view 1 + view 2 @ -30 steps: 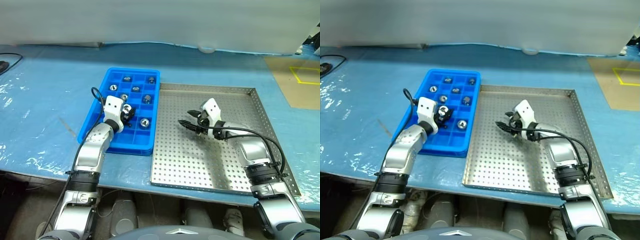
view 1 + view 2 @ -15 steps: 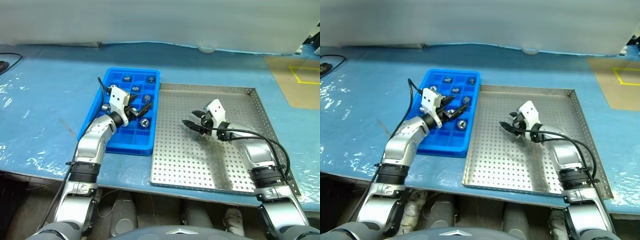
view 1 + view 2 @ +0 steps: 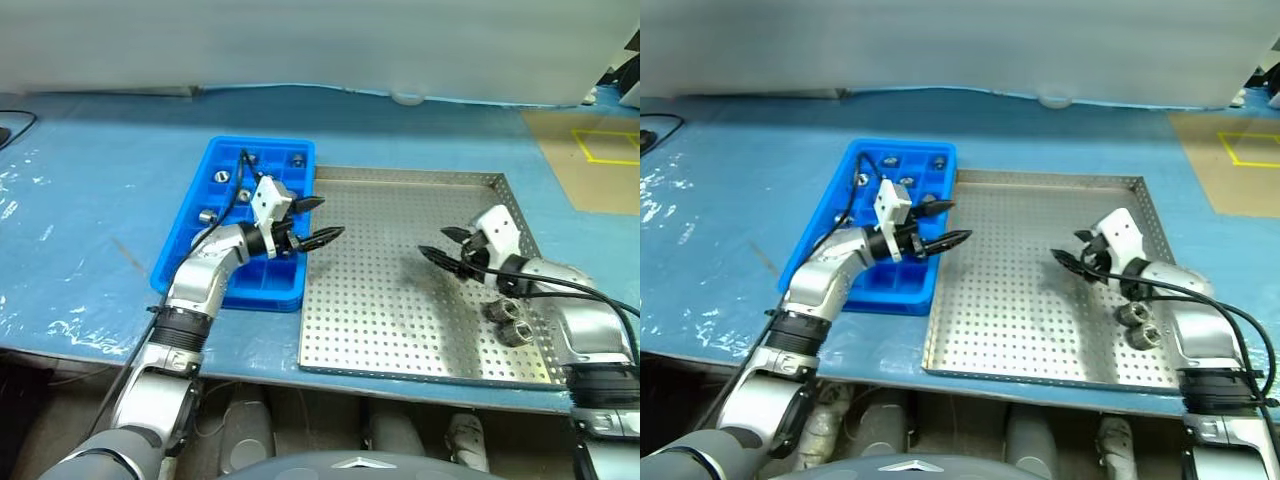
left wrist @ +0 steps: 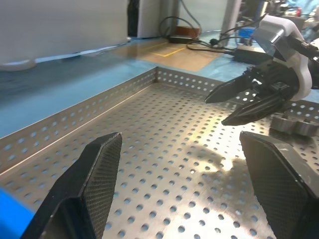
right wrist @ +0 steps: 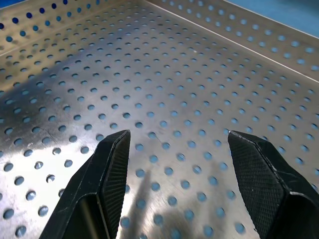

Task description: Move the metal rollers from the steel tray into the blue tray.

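Left eye view: the steel tray (image 3: 400, 330) lies on a blue-covered table (image 3: 90, 170), with the blue tray (image 3: 225, 180) just beside its left rim. The left gripper (image 3: 318, 222) points sideways across the seam between the two trays, its fingers spread apart and holding nothing. The right gripper (image 3: 447, 248) hovers over the right half of the steel tray, fingers parted and empty. Two metal rollers (image 3: 508, 322) rest on the perforated floor near the right rim, just beside the right wrist. More rollers sit in compartments of the blue tray, toward its far and left side.

Right eye view: the same layout. The two rollers on the steel tray lie close together, just to the left of the right forearm.

Left wrist view: both fingers (image 4: 94, 184) stand wide apart above the perforated floor, with nothing between them. The right gripper (image 4: 234, 102) appears across the tray, and a roller (image 4: 291, 123) lies behind it.

Right wrist view: the two fingers (image 5: 107, 174) are separated over bare perforated floor, gripping nothing.
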